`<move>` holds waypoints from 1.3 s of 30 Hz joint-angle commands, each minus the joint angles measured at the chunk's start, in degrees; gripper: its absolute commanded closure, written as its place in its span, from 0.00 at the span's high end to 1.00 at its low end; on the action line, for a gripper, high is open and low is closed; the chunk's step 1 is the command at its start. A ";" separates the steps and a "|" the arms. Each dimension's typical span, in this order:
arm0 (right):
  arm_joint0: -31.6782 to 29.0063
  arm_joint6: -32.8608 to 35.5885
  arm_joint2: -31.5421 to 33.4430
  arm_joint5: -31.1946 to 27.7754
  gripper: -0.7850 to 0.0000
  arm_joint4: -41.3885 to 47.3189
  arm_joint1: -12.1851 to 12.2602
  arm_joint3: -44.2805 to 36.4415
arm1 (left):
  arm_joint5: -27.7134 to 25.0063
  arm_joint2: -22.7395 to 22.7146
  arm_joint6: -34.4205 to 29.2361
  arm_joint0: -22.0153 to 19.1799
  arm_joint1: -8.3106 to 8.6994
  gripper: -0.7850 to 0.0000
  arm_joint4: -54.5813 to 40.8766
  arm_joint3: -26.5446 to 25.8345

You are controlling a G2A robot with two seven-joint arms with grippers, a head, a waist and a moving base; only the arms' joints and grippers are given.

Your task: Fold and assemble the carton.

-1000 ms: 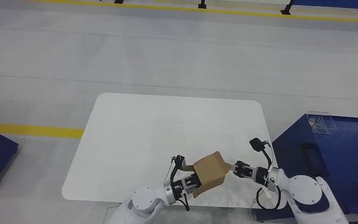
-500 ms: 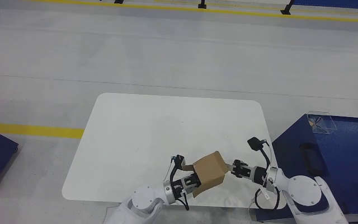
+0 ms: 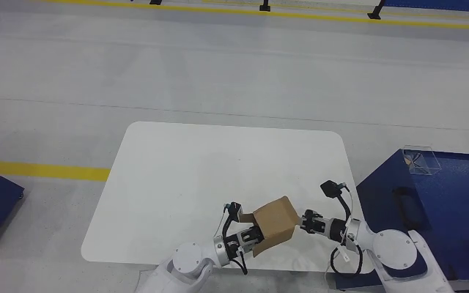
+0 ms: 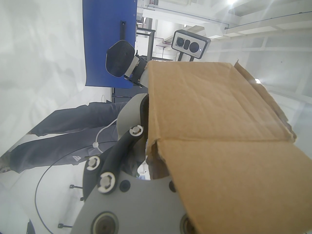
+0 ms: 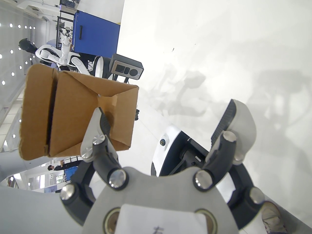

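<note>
A brown carton hangs just above the white table near its front edge, its end flaps partly folded inward. My left gripper is shut on one carton wall; in the left wrist view one grey finger lies against the carton and the other is hidden behind the cardboard. My right gripper stands open at the opposite end. In the right wrist view one fingertip touches the folded end flap of the carton, while the other finger is far apart over bare table.
A blue cabinet stands right of the table, with a clear plastic box on it. The table's front edge runs close under both grippers. Open table surface lies behind and to the left of the carton.
The right gripper has crept left toward the carton's end and now touches its flap. The carton and left gripper have stayed in place.
</note>
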 commanded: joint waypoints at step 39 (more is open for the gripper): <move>-5.15 -20.52 7.96 2.02 1.00 -4.79 0.39 -1.62 | -0.84 -0.56 -1.46 0.43 0.22 0.00 -0.73 0.35</move>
